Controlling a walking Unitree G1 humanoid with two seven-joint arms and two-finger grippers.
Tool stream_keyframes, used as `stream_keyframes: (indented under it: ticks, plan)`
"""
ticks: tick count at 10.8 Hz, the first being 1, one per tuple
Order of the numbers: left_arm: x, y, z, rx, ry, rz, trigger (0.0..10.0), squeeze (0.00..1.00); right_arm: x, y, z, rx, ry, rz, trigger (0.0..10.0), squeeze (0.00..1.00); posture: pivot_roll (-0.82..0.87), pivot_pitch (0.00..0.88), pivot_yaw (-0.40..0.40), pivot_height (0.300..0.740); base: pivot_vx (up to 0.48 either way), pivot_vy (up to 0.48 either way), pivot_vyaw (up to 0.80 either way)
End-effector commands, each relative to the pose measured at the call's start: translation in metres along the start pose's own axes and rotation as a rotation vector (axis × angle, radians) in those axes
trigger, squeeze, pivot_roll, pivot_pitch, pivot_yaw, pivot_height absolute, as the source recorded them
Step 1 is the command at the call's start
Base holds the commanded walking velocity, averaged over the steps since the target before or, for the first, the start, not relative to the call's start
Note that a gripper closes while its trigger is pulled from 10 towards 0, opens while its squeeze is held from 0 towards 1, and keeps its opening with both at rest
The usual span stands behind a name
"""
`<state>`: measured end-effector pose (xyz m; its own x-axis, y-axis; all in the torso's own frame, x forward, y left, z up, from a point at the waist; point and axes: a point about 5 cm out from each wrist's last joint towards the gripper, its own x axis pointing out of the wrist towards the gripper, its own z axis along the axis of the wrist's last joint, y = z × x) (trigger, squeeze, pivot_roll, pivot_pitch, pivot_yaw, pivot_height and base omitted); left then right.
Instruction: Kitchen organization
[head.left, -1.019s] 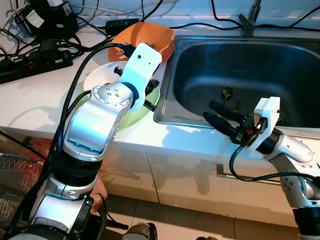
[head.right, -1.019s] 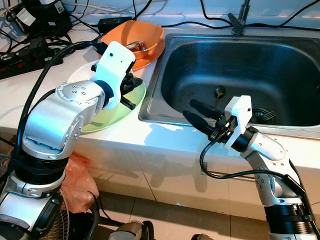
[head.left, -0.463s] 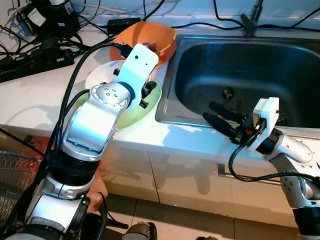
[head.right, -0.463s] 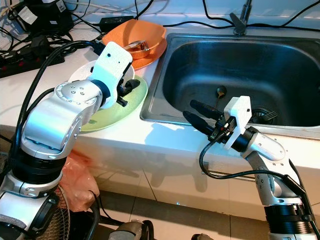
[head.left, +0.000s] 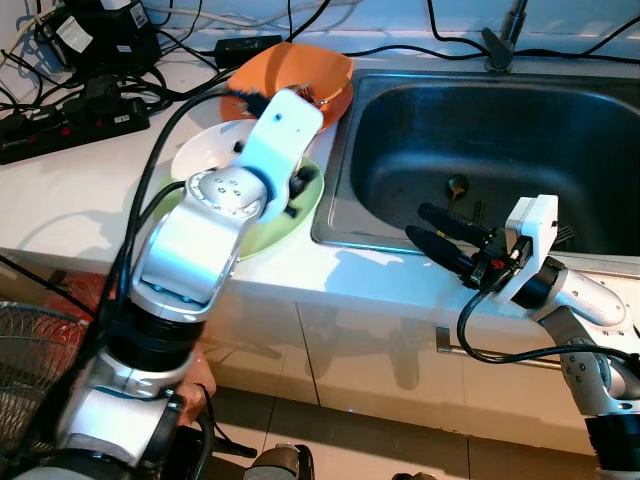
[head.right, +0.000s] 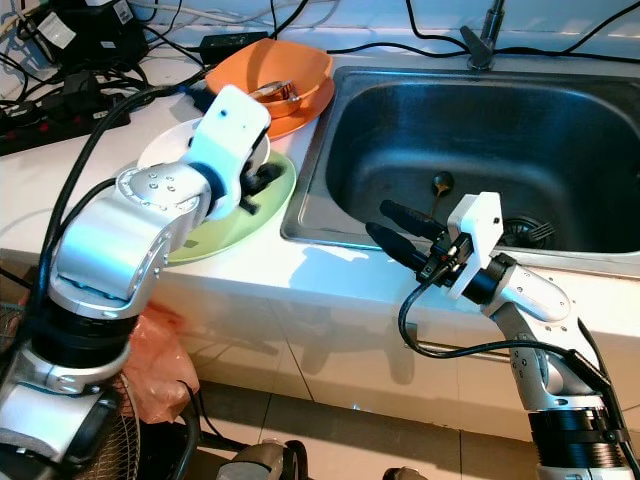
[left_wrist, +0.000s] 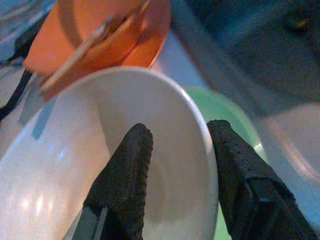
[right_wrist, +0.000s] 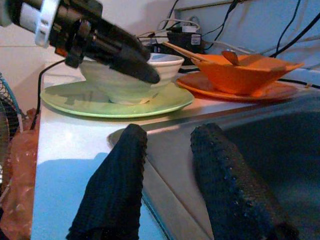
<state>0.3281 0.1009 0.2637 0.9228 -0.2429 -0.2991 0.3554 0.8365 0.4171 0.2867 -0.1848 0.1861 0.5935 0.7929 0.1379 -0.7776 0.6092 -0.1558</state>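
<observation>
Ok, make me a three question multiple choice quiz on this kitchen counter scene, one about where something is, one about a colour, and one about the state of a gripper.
1. Where does the round white ceramic bowl sit?
A. in the steel sink
B. on the pale green plate
C. on the floor

2. What colour is the bowl holding the spoon, beside the stainless steel sink?
A. orange
B. blue
C. black

3. How do the left gripper's fingers stand?
A. shut tight in the air
B. clamped on a cable
C. spread, one inside the white bowl and one outside its rim

Answers:
1 B: the right wrist view shows the bowl resting on the pale green plate.
2 A: the orange bowl sits on an orange plate by the sink's corner.
3 C: the left wrist view shows the rim running between the two fingers.
</observation>
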Motion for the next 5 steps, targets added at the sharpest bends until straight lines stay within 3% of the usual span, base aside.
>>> stream_keyframes:
  ticks: [1,5]
  plan:
    - [0.0011,0.0023,-0.0067,-0.003,0.034,0.025,10.0,0.0,0.0032,0.0017,0.0,-0.001,-0.003,0.026,10.0,0.0,0.09,0.126,0.097,0.74,0.0,0.0,0.0]
    - [0.0028,0.0016,-0.0067,-0.019,0.056,0.022,9.9,0.0,0.0045,0.0037,-0.0018,0.001,0.002,0.034,10.0,0.0,0.1,0.128,0.1,0.74,0.0,0.0,0.0]
